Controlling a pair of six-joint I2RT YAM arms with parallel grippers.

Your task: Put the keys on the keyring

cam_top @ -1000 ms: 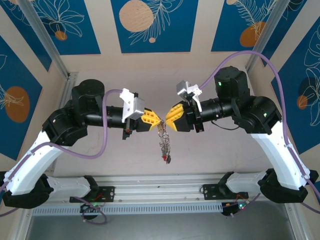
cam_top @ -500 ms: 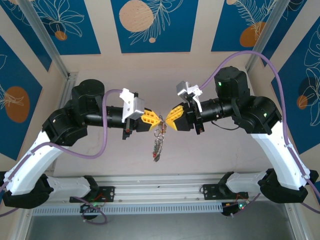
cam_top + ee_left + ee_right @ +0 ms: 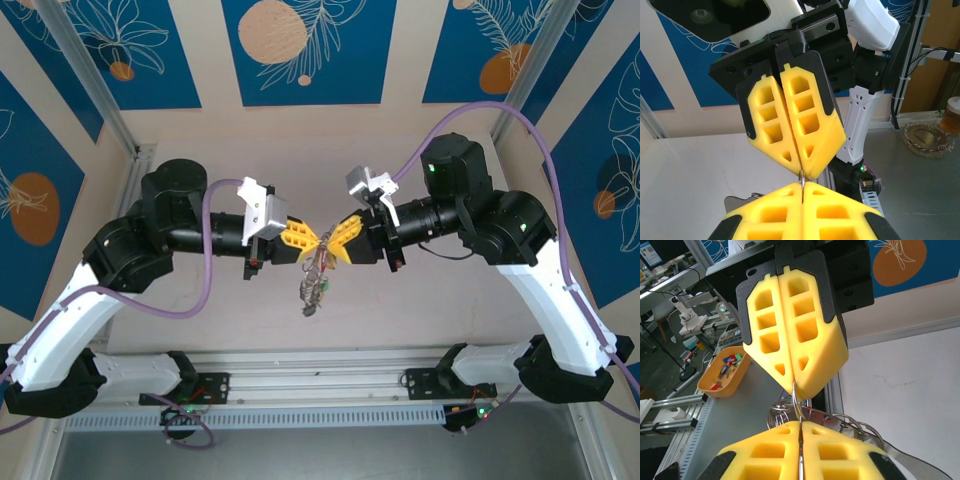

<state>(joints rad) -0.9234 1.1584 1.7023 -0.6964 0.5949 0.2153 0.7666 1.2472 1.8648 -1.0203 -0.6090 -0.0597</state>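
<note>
Your left gripper (image 3: 803, 189) is clamped shut, with a thin grey wire pinched at the very tip of its yellow fingers (image 3: 765, 215). Your right gripper (image 3: 800, 426) is closed too, and the same wire runs down the seam between its pads. That wire is the keyring (image 3: 797, 399), so both hands hold it nose to nose, almost touching, above the table (image 3: 430, 310).

More loops of the ring curl just behind the pinch in the right wrist view. The keys (image 3: 312, 288) hang in a tangled bunch right under the meeting point. They are too small in the top view to sort by colour.

You probably need to work a key along the wire here. Treat one hand as the anchor and move only the other, in small steps. Both grips sit at the fingertips on a thin wire, so a twist or a pull apart is likely to make it slip. Keep the dangling bunch from swinging.
</note>
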